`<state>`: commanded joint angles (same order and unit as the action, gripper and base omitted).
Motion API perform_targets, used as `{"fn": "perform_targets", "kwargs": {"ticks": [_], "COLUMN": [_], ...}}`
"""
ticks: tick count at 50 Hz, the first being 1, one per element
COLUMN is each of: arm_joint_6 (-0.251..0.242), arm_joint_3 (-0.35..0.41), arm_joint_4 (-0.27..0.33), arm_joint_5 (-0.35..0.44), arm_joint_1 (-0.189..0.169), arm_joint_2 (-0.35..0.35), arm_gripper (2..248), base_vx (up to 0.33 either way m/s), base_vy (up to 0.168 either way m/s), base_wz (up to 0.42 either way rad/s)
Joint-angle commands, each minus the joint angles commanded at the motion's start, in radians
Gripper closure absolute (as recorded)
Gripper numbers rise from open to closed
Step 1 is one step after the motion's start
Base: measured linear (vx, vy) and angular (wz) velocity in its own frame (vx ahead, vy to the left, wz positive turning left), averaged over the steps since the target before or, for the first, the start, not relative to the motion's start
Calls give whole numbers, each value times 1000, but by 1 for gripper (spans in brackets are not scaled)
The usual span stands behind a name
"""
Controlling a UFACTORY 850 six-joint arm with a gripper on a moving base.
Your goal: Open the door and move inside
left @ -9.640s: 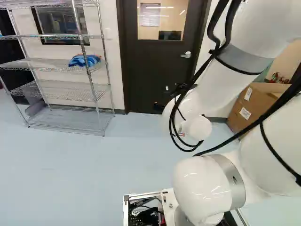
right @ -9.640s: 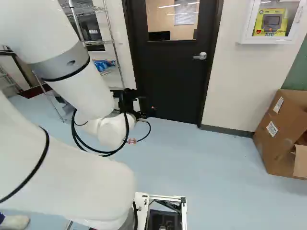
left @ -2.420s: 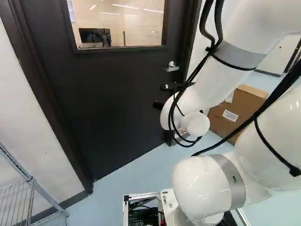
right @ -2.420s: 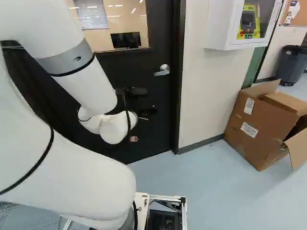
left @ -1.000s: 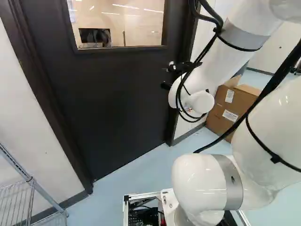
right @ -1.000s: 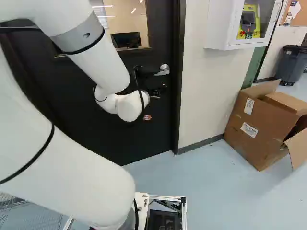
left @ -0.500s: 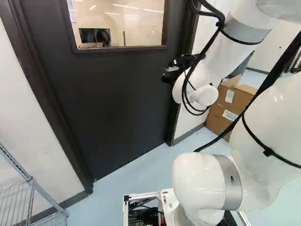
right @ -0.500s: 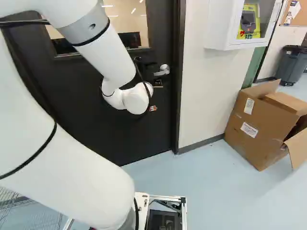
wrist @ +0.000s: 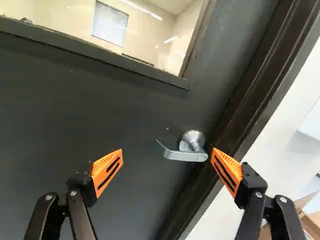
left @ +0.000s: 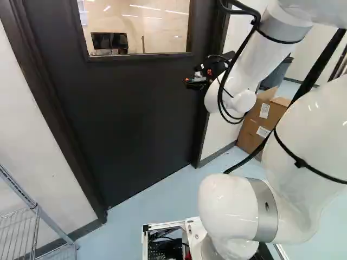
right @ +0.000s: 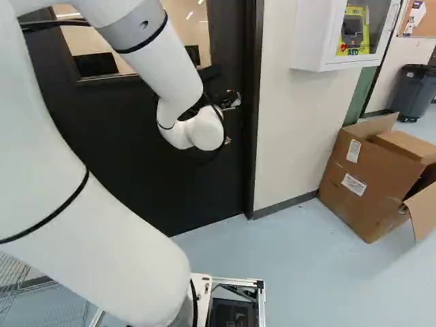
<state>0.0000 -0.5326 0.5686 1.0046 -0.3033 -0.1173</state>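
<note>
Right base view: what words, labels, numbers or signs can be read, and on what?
"AED": at the foot of the yellow unit in the white wall cabinet.
Red mark beside it: too small.
White labels on the cardboard box: too small.
Paper on the tan board: too small.

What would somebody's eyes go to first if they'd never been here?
Probably the big white arm, filling the left of the right base view. Then the tool's bright orange pads, spread apart before the dark door and its silver handle.
</note>
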Motion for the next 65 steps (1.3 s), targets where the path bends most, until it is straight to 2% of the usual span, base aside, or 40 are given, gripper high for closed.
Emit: {"fn": "perform_targets", "kwargs": {"ticks": [15, 24, 43, 65], "arm_joint_6": [0, 0, 0, 0], "arm_joint_3": [-71, -118, -212, -262], "arm_joint_4": [101, 138, 168, 171], "arm_joint_5": [10, 1, -43, -50], "arm_joint_1": [-27, -32, -14, 13], "arm_joint_2": [37, 64, 122, 170], "arm_gripper": [3, 3, 3, 3], "base_vx": [0, 0, 0, 0], "base_vy": [0, 0, 0, 0], "base_wz": [0, 0, 0, 0]}}
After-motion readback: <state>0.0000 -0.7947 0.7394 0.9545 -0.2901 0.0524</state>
